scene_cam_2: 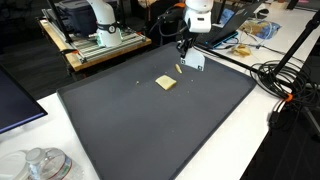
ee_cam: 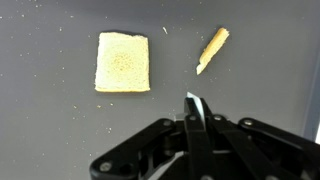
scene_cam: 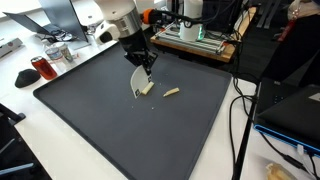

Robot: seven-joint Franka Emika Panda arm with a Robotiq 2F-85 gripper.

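Claw (ee_cam: 192, 122): fully closed, pinching a thin white blade (ee_cam: 191, 102) edge-on at lower centre of the wrist view. Blade judged light, flexible and slip-prone; best held by its upper edge. Bread square (ee_cam: 123, 62) lies upper left and crust strip (ee_cam: 212, 50) upper right, apart on the dark mat (ee_cam: 50, 130).

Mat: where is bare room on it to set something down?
The mat is bare from the bread to its near edge by the jars. It is crowded only at the far side, where bread, stick and the pincer with its white tool stand close.
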